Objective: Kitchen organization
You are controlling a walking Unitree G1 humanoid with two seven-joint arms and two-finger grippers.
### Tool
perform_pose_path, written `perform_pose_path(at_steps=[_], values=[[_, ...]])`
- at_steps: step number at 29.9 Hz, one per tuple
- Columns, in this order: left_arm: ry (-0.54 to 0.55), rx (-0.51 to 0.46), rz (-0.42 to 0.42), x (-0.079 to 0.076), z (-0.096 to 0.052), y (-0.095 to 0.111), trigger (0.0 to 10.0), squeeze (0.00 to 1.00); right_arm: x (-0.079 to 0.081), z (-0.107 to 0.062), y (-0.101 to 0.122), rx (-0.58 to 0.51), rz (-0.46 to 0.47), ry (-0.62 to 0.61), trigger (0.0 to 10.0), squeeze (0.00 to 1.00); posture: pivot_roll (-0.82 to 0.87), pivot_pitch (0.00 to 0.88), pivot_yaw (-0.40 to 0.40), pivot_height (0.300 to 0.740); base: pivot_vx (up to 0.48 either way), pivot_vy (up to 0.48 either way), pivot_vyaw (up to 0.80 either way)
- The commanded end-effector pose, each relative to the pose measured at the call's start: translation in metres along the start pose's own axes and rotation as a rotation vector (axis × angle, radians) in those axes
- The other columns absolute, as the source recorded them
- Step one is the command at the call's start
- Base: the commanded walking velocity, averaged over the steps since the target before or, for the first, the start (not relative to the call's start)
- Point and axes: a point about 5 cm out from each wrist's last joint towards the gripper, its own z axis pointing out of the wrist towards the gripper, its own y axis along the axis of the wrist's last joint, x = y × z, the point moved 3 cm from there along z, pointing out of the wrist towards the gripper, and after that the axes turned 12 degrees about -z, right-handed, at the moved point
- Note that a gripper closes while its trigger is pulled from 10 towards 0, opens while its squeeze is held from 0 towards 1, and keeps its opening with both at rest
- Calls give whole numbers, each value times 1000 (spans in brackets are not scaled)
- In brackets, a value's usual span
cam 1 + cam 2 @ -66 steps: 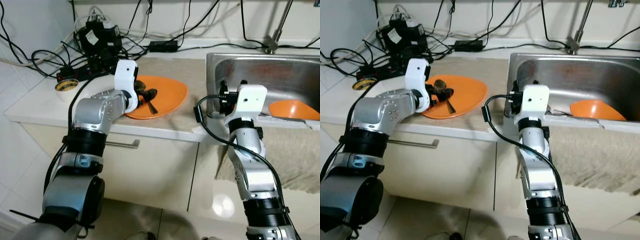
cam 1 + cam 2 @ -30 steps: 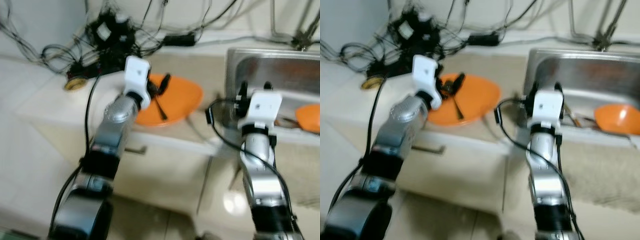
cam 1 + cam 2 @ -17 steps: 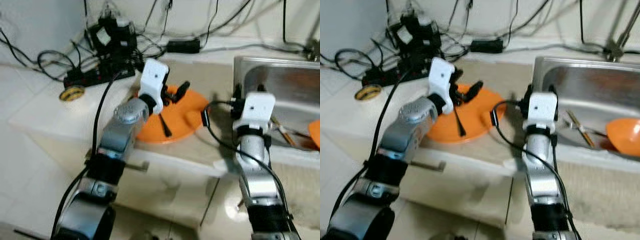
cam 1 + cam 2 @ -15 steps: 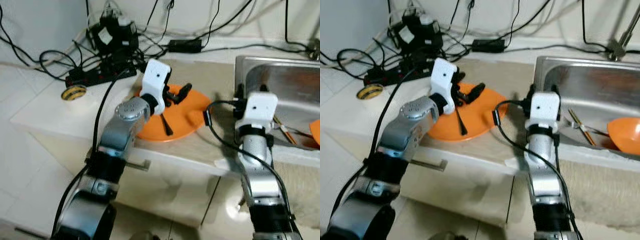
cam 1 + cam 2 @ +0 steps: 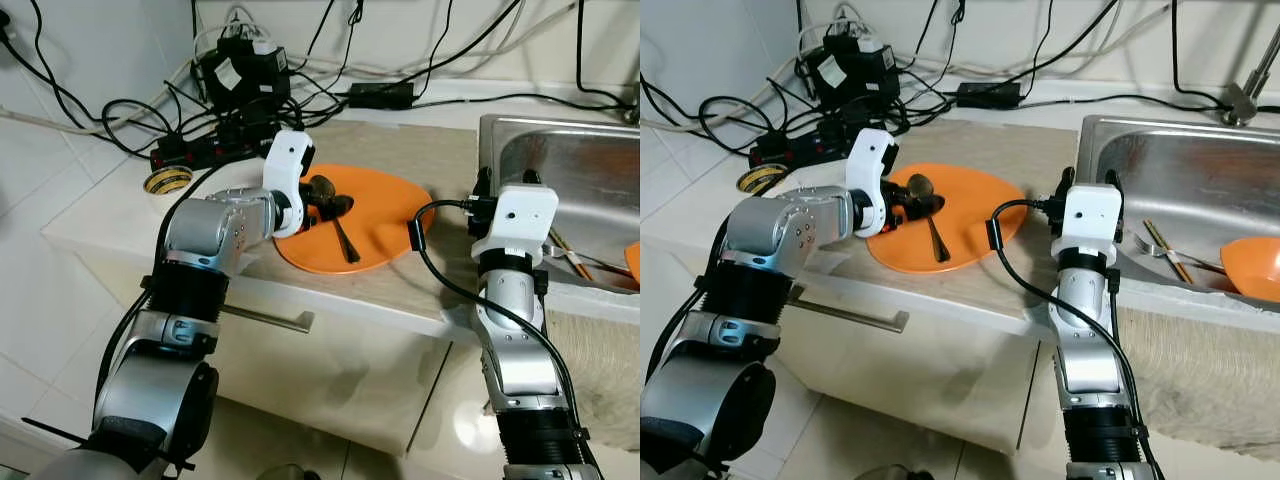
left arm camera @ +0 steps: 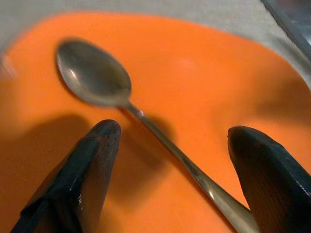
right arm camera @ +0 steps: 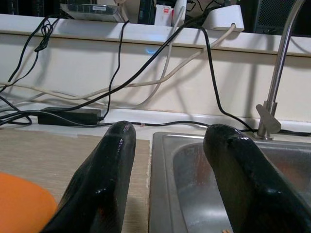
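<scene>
A metal spoon [image 5: 333, 214] lies on the orange plate [image 5: 385, 215], its bowl toward the wall and its handle running out toward the worktop's [image 5: 100, 215] front edge. The plate sits on a beige mat [image 5: 420, 150] on the worktop, just left of the steel sink [image 5: 1185, 160].

The left gripper [image 6: 177, 160] hangs low over the plate with its fingers [image 6: 82, 170] spread apart — one on each side of the spoon's handle, neither touching it as far as the wrist view shows. From the head views, the left arm reaches in from the plate's left side, its white wrist housing beside the plate's rim.

The right gripper [image 7: 170, 179] is held at the sink's left rim, fingers [image 7: 104, 170] parted and holding nothing, pointing toward the back wall and the tap [image 7: 272, 92].

In the sink lie an orange bowl [image 5: 1252, 268], a fork [image 5: 1180, 260] and a pair of chopsticks [image 5: 1165, 248]. Behind the plate — a tangle of black cables, a power strip [image 5: 200, 150] and a black adapter [image 5: 380, 96]. A roll of tape [image 5: 165, 181] lies on the worktop's left end. A cloth [image 5: 1200, 360] hangs over the front edge below the sink.
</scene>
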Motion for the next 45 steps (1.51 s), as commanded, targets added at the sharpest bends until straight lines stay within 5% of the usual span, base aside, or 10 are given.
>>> perform_pose_path(at_steps=[1, 11, 20, 29, 39, 45], values=[[-6, 11, -37, -2, -2, 3, 10000, 0, 2, 1, 2, -6, 3, 3, 10000, 0, -37, 0, 129, 740, 0, 0, 0], [-36, 60, -70, -13, 0, -4, 10000, 0, -2, 10, 8, 0, 35, 154, 10000, 0, -44, 0, 120, 740, 0, 0, 0], [-8, 61, 145, -23, 6, -15, 10000, 0, -14, 19, 0, 68, -51, 573, 10000, 0, -61, 0, 113, 740, 0, 0, 0], [50, 80, 264, -16, 13, -27, 10000, 0, -22, 22, 13, 91, -24, 788, 10000, 0, -63, 0, 102, 740, 0, 0, 0], [72, 62, 250, -11, 13, -26, 10000, 0, -17, 18, 13, 88, -39, 831, 10000, 0, -57, 0, 95, 740, 0, 0, 0], [47, 165, 118, -8, 15, -46, 10000, 0, -15, 17, 18, 94, -15, 864, 10000, 0, -57, 0, 95, 740, 0, 0, 0]])
